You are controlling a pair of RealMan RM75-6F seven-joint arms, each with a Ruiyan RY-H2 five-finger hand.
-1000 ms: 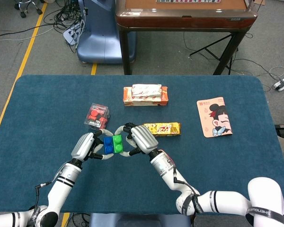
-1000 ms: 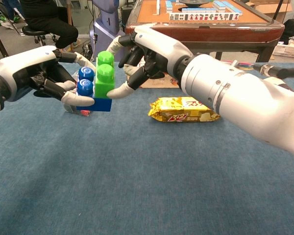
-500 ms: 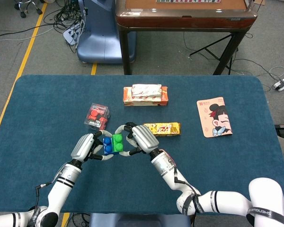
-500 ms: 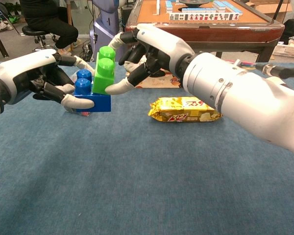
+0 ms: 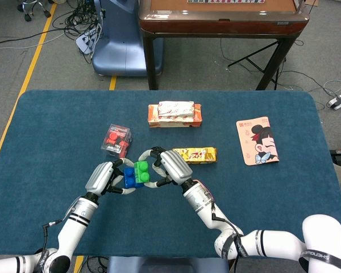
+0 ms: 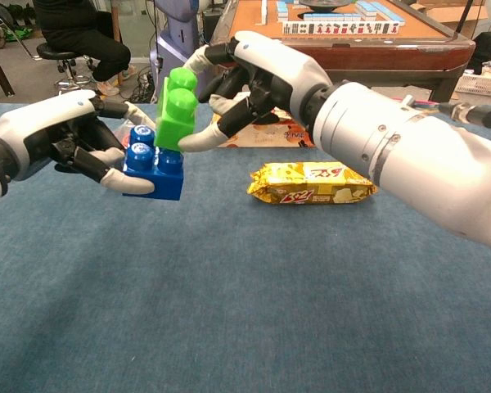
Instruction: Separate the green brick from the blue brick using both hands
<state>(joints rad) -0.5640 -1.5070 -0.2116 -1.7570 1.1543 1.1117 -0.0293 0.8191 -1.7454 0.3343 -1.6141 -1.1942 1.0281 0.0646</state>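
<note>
the left hand (image 6: 61,139) grips the blue brick (image 6: 151,166) from the left, fingers wrapped along its lower edge and side; the right hand (image 6: 258,78) pinches the green brick (image 6: 175,110), thumb under its near face and the other fingers curled over the top and far side; both bricks are held off the table (image 6: 229,311), near its middle; in the chest view the green brick sits tilted, its foot touching or just above the right-hand studs of the blue brick, and whether the two are locked together i cannot tell; in the head view the blue brick (image 5: 129,176) and green brick (image 5: 140,173) lie side by side between the left hand (image 5: 100,177) and the right hand (image 5: 171,165), touching as far as that view shows.

just beside the right hand, on its right, lies a yellow snack (image 5: 196,154) flat on the table (image 5: 57,125); in the chest view the same yellow snack (image 6: 311,182) lies below the right forearm; further back lies an orange pack (image 5: 175,114) with a pale wrapper on top; left of the bricks stands a small clear box (image 5: 116,140) with red pieces inside; near the right edge lies a pink card (image 5: 257,140) with a cartoon face; behind the table stands a wooden table (image 5: 221,17) with tiles on it.
</note>
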